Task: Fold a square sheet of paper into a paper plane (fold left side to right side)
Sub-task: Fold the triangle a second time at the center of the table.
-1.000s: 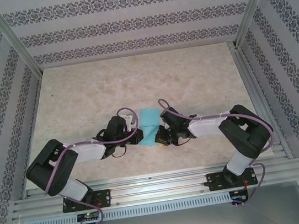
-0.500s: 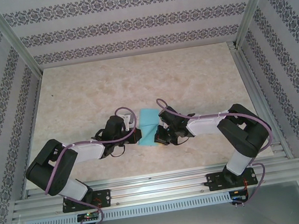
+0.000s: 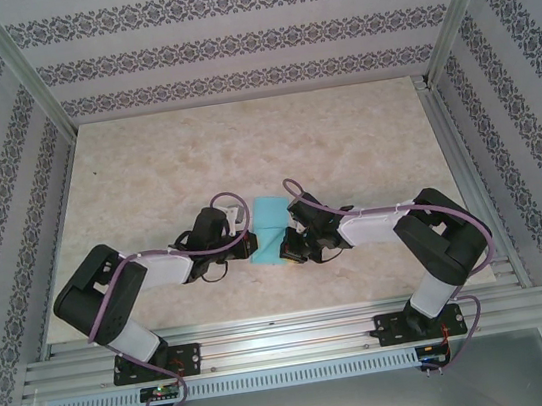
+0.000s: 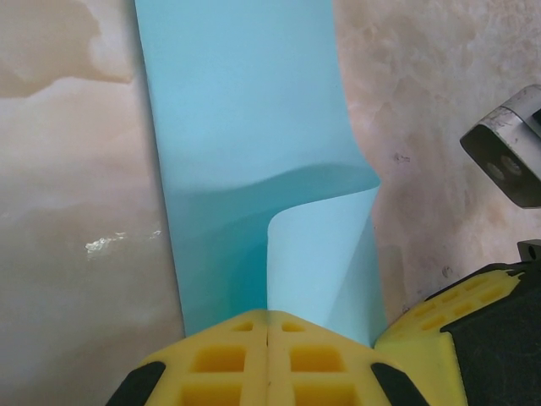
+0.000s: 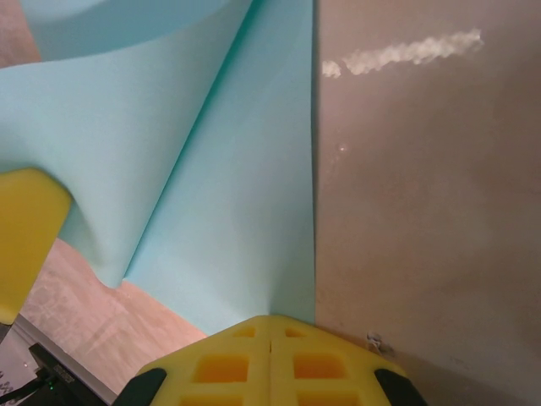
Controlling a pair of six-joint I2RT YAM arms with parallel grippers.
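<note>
The square sheet of paper [image 3: 270, 225] is light blue and lies at the middle of the table between both grippers. In the left wrist view its near edge [image 4: 317, 254] curls up off the flat part into my left gripper [image 4: 268, 315], which is shut on it. My right gripper [image 5: 270, 321] is shut on the sheet's near corner [image 5: 245, 228], lifting a slanted flap. From above, the left gripper [image 3: 249, 245] and the right gripper [image 3: 293, 250] almost meet at the paper's near end. A finished paper plane is out of view.
The marbled tabletop [image 3: 243, 146] spreads wide behind the paper. Patterned walls and metal posts [image 3: 25, 71] enclose it. A yellow finger of the right gripper [image 4: 444, 317] sits close beside the left jaws, and the left one's finger [image 5: 25, 237] shows at the right wrist view's edge.
The left arm has swung a little to the right, bringing its gripper closer over the paper's left edge. The right gripper has hardly moved. Both stay shut.
</note>
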